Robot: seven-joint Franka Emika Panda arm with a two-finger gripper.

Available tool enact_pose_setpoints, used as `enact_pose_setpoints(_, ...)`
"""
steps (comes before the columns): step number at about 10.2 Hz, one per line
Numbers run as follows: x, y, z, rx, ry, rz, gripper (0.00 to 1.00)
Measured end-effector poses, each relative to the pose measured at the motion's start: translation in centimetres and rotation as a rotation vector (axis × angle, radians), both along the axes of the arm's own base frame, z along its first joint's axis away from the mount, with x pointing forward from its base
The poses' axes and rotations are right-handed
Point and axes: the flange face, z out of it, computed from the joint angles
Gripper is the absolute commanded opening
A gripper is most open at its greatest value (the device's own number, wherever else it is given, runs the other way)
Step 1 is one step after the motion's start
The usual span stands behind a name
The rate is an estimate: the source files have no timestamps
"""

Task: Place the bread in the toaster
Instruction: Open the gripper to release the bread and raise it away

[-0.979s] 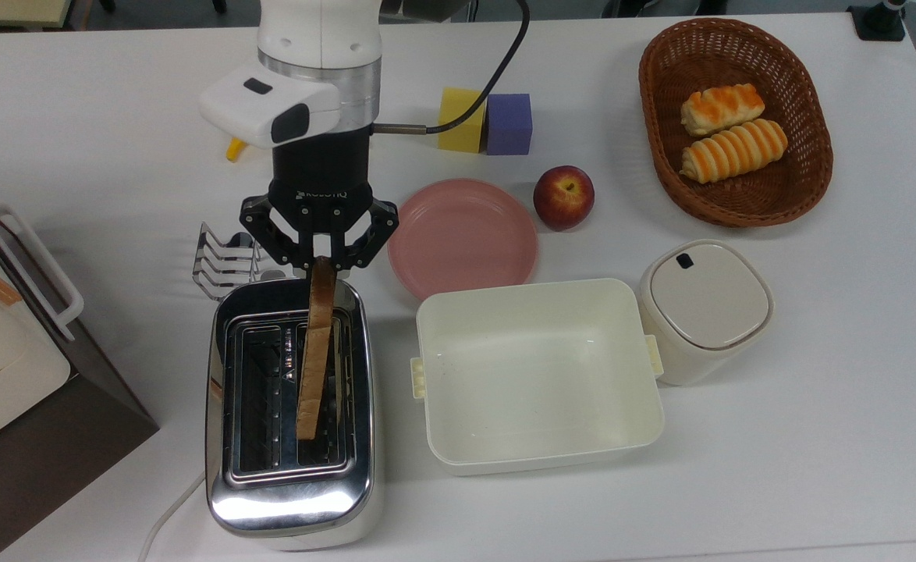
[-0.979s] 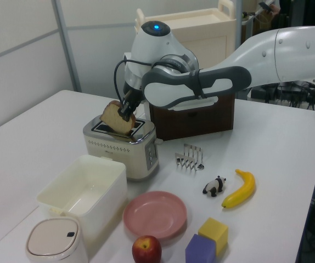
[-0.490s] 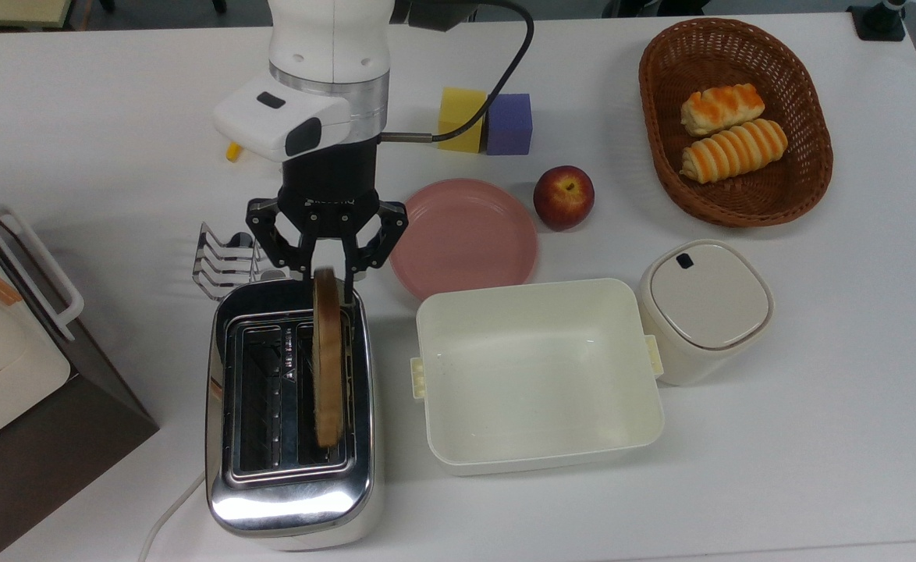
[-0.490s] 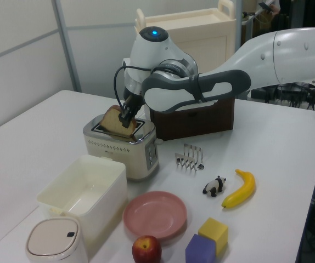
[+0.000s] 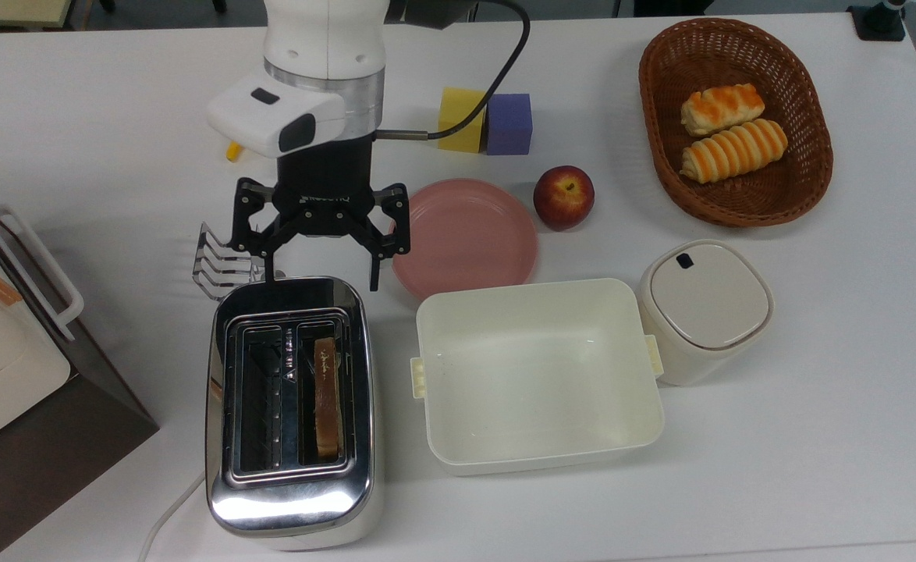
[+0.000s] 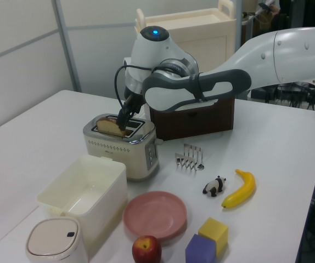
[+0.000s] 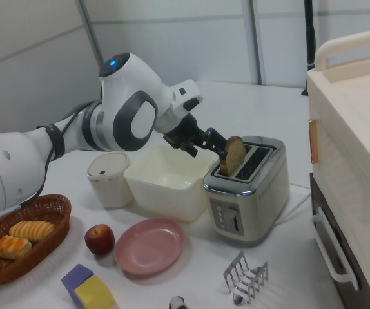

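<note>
One slot of the toaster (image 5: 290, 406) now holds the bread (image 5: 326, 398): half a second ago we still pinched the slice upright above that slot, and since then it has dropped in, top crust showing above the rim in the left view. We judge the task essentially done; only a clean retreat remains.

Our gripper (image 5: 322, 261) has sprung wide, fingers (image 5: 375, 269) spread well apart and holding nothing. In the top view it hovers at the toaster's 12 o'clock end, one fingertip over the chrome edge, the other toward the pink plate (image 5: 473, 246) at 1 o'clock. The wire rack (image 5: 220, 261) sits near at 11 o'clock.
</note>
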Motion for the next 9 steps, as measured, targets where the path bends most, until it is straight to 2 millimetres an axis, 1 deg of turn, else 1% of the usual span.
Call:
enact_pose_setpoints(1, -0.4, -0.6, 0.9, -0.006, 0.005, -0.012, 1.0)
enact_pose_setpoints(2, -1.7, -1.8, 2.1, -0.025, 0.083, -0.052, 1.0)
enact_pose_setpoints(3, -3.6, -2.8, 3.9, -0.043, 0.171, -0.093, 1.0)
enact_pose_setpoints(4, -6.0, -3.1, 6.4, -0.04, 0.252, -0.131, 1.0)
enact_pose_setpoints(6, -10.8, -2.9, 12.1, 0.046, 0.319, -0.173, 1.0)
enact_pose_setpoints(7, -13.6, -2.6, 14.9, 0.07, 0.345, -0.186, 1.0)
enact_pose_setpoints(8, -15.2, -2.2, 16.2, 0.084, 0.363, -0.186, 1.0)
enact_pose_setpoints(9, -16.4, -1.7, 17.1, 0.09, 0.374, -0.182, 1.0)
